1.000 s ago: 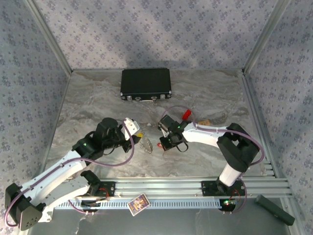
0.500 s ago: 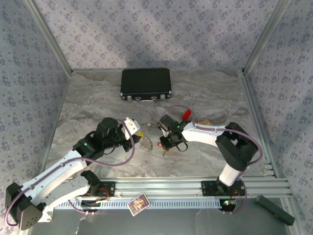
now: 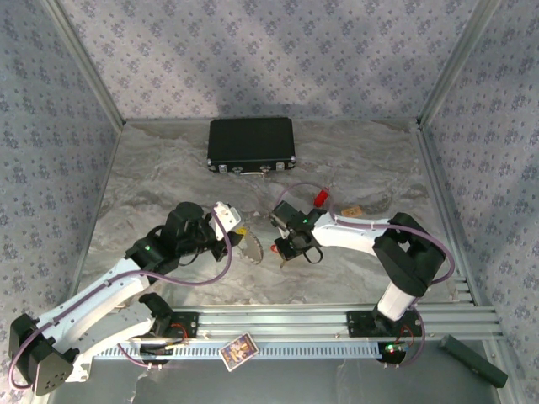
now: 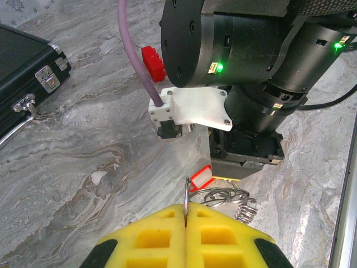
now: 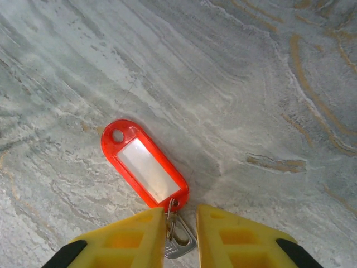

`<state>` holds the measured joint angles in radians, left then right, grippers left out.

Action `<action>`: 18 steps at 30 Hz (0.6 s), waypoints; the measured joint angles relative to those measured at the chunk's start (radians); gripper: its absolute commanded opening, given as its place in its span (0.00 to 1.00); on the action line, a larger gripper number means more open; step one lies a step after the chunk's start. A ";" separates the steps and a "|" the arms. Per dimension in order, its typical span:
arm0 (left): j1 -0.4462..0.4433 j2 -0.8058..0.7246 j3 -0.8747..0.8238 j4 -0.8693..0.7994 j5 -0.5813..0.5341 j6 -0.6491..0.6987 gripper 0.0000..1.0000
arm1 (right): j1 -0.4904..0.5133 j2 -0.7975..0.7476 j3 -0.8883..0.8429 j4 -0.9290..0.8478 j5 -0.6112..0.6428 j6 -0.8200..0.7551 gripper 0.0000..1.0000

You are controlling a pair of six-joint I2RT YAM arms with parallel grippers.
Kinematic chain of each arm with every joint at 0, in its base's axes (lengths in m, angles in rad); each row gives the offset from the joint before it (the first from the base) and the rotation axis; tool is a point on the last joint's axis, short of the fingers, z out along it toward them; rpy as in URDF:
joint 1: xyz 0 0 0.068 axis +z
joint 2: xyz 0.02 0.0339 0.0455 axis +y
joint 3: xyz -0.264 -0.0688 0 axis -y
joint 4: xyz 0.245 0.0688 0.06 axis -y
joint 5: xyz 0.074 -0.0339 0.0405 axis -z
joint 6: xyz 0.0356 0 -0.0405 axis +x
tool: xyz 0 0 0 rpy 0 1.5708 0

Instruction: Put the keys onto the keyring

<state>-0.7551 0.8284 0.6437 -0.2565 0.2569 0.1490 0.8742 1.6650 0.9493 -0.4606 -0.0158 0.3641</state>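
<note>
My left gripper (image 4: 186, 212) is shut on the keyring (image 4: 186, 194), a thin silvery loop standing on edge between the yellow fingers; more rings and a small spring (image 4: 244, 211) hang from it. In the top view this gripper (image 3: 240, 238) holds the keyring (image 3: 249, 248) mid-table. Facing it, my right gripper (image 3: 282, 252) is low over the table. Its jaws (image 5: 181, 223) stand slightly apart around a silver key (image 5: 179, 241) joined by a small ring to a red tag (image 5: 144, 162) lying flat. A gap shows beside the key. A red toothed block lies farther back.
A black case (image 3: 251, 145) sits at the back of the marble table (image 3: 168, 177). A small brown bit (image 3: 352, 209) lies right of the red block. Patterned walls close in three sides. A card (image 3: 237, 349) rests on the front rail.
The right gripper's jaws have parted from shut to slightly apart, and that gripper has shifted a little. The left arm has kept still with the keyring.
</note>
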 measured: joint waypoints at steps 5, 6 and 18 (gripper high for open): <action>0.000 0.000 0.000 0.000 0.000 0.000 0.00 | 0.004 0.000 0.009 -0.005 0.006 0.000 0.17; 0.000 0.000 0.000 0.000 0.000 0.000 0.00 | 0.005 0.000 0.009 -0.005 0.006 0.000 0.17; 0.000 0.000 0.000 0.000 0.000 0.000 0.00 | 0.006 0.005 0.019 -0.007 0.006 0.000 0.15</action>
<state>-0.7551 0.8288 0.6437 -0.2565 0.2569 0.1490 0.8799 1.6703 0.9680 -0.4679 -0.0101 0.3645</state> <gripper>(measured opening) 0.045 0.154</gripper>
